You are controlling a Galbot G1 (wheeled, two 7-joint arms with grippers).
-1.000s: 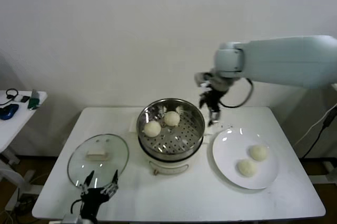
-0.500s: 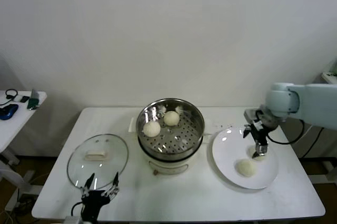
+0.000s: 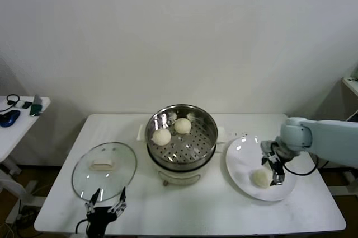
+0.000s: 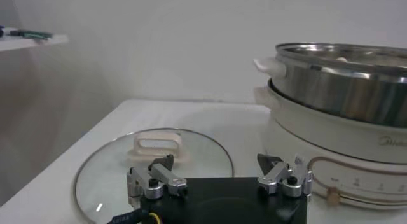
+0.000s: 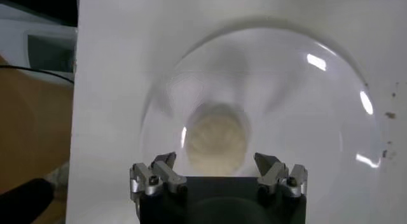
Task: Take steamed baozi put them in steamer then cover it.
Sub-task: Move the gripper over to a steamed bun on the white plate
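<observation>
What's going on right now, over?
Right claw open over a plate bun. Left claw open, idle. Two buns in steamer. Nothing blocking.

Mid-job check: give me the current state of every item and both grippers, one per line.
Steamer: uncovered, two baozi inside.
Cover: off, lying flat on the table to the steamer's left.
Plate: one bun visible; a second cannot be seen behind the gripper.
Right gripper: open, over the plate, a bun just ahead of its fingers, not closed.
Left gripper: open, empty, parked near the cover.
</observation>
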